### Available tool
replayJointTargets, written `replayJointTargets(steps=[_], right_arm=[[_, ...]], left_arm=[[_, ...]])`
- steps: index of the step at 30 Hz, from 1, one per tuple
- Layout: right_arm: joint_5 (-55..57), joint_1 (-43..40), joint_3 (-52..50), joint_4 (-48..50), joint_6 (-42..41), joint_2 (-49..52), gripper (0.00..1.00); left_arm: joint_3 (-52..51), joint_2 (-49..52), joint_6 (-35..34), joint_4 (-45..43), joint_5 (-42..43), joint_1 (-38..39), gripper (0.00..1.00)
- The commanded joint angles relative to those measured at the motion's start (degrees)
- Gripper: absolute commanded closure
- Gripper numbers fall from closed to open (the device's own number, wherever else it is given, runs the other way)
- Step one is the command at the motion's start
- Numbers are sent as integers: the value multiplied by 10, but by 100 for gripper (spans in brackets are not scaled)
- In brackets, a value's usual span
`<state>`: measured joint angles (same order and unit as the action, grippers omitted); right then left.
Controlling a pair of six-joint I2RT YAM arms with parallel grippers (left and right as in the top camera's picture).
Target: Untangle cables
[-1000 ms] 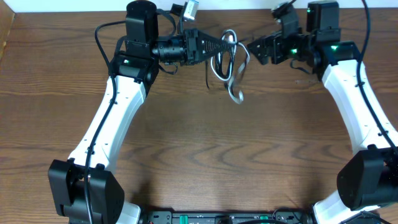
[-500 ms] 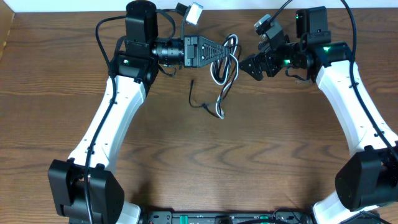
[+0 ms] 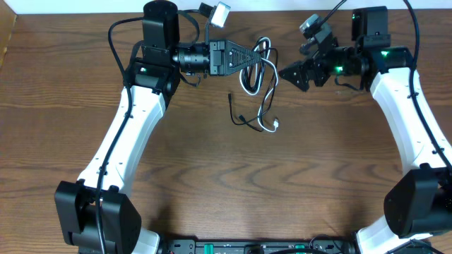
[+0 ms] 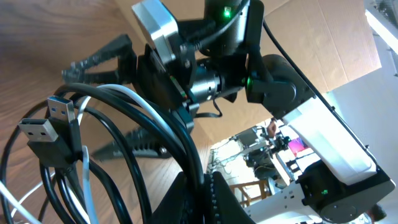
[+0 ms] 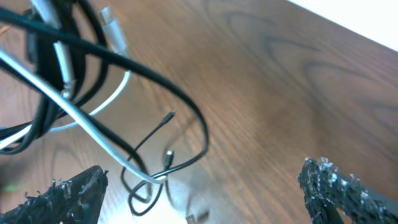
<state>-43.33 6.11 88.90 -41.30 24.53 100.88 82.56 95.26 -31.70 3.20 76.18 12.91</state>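
The left arm stretches along the far side of the table [image 3: 226,190], its end effector [image 3: 258,55] clamped shut on the looped black cable [image 3: 234,106] and white cable [image 3: 244,86]. Their free ends now trail lower than a second ago, so the tangle is loosening. The right end effector [image 3: 292,73] has drawn back and stands wide open, holding nothing.
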Motion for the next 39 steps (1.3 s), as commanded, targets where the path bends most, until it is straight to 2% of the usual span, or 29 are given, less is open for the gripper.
replayJointTargets(steps=[1,8,11,16,19,27,30,34,39], right_arm=[[-21,16,6,-19,41,-1,5],[-18,40,2,-11,51,14,8],[-12,54,2,30,50,37,11],[57,70,2,129,-3,80,13],[66,67,2,167,-25,81,24],[62,27,2,191,-113,25,92],[61,16,2,184,-135,-2,99],[61,14,2,158,-147,-37,99],[77,14,2,117,-165,-52,99]], left_arm=[[2,-2,1,-2,2,0,93],[2,-2,-21,-2,-1,0,93],[2,-2,-31,6,-1,0,93],[2,-2,-31,31,-1,0,92],[2,-2,-31,41,-1,0,93],[2,-2,-30,41,-23,0,93],[2,-2,-28,41,-49,0,93],[2,-2,-27,57,-108,0,92],[2,-2,-9,148,-259,0,93]])
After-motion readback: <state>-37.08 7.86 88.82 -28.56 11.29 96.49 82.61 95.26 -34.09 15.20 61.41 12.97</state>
